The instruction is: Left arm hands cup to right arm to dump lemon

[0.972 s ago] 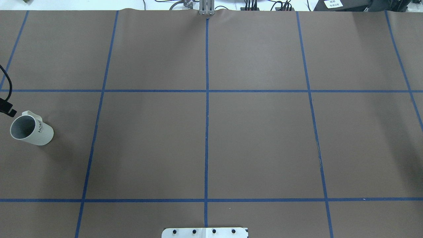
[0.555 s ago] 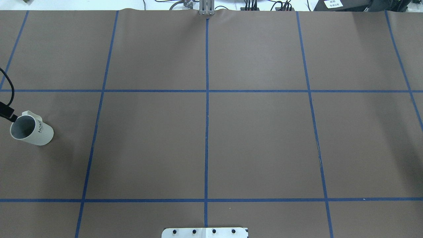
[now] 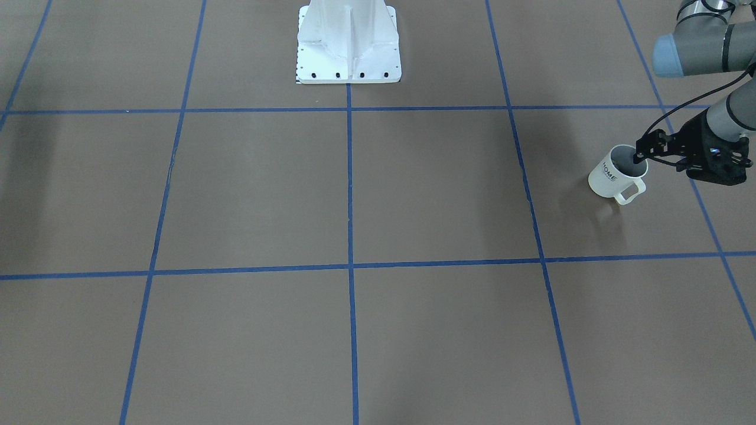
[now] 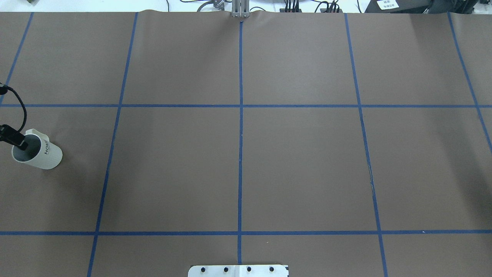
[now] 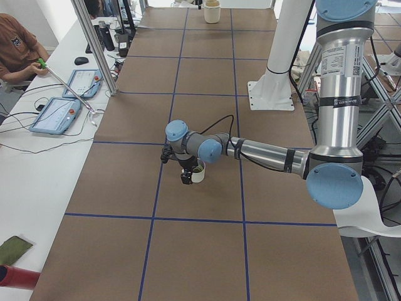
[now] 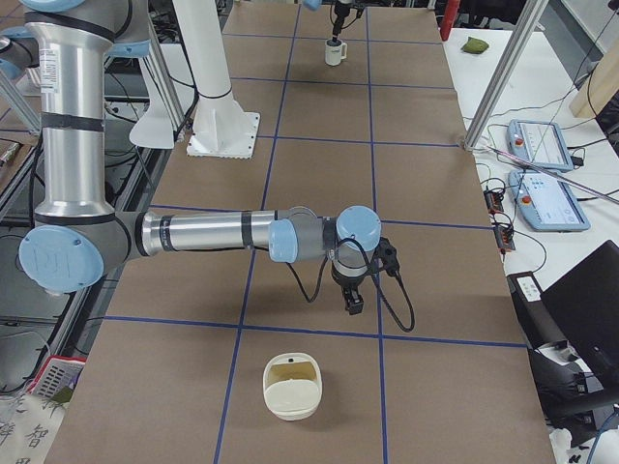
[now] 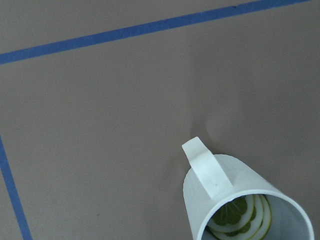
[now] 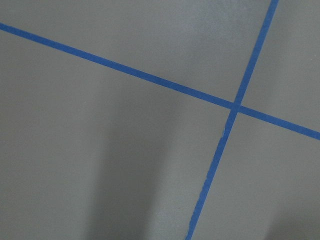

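The white "HOME" cup (image 4: pixel 42 154) stands upright at the table's left edge, its handle on the far side. It also shows in the front view (image 3: pixel 608 176) and the left wrist view (image 7: pixel 235 190). A yellow-green lemon (image 7: pixel 240 220) slice lies inside it. My left gripper (image 4: pixel 18 145) is open, with one finger just over the cup's mouth at the rim; it also shows in the front view (image 3: pixel 641 158). My right gripper (image 6: pixel 354 302) hangs low over bare table far from the cup. I cannot tell whether it is open or shut.
A cream bowl-like container (image 6: pixel 293 387) sits on the table near the right arm. The white robot base (image 3: pixel 348 47) stands mid-table at the robot's edge. Blue tape lines grid the brown table. An operator's desk with tablets (image 5: pixel 59 113) runs along the far side.
My left gripper has moved from beside the cup's rim to over it, and one finger now reaches over the cup's mouth. The cup has not moved.
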Motion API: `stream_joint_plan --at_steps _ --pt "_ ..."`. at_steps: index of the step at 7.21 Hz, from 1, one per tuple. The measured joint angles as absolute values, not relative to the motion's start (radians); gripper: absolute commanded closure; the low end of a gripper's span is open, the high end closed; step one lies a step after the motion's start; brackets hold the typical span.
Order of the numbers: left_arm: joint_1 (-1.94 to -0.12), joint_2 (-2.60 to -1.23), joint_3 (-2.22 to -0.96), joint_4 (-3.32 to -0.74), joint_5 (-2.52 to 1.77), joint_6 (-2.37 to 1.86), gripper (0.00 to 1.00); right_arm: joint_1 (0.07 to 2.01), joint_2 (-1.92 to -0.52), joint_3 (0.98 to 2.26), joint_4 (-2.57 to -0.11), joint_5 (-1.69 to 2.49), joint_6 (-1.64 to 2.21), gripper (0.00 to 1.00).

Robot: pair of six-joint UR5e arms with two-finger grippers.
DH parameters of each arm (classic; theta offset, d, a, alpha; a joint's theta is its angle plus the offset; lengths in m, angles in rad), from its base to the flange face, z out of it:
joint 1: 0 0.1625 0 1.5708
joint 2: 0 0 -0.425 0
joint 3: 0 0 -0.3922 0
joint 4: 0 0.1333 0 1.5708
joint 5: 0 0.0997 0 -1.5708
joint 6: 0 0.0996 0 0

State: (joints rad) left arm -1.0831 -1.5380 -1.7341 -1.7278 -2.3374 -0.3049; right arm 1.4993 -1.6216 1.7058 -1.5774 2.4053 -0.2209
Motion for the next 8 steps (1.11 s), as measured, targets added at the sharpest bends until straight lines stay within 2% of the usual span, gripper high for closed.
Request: stream_joint_plan --at_steps 1,2,3,4,8 --pt "-1.062 -1.538 -1.731 -1.734 -2.337 -0.316 0.34 1.499 -1.622 1.706 -1.576 2.405 -0.221 0.00" --pt "-1.050 -1.538 -1.729 -1.737 -2.336 -0.324 0.70 1.499 -1.621 1.706 -1.575 2.405 -0.222 0.00" --pt "-1.046 -1.539 -1.728 -1.739 -2.333 -0.327 0.96 1.498 -1.622 1.706 -1.574 2.405 -0.222 0.00" --pt "-1.044 -1.541 -1.726 -1.739 -2.331 -0.328 1.00 1.498 -1.622 1.705 -1.574 2.405 -0.222 0.00" --pt "-1.065 -1.570 -1.756 -1.725 -2.330 -0.333 1.00 1.497 -1.623 1.703 -1.574 2.406 -0.221 0.00"
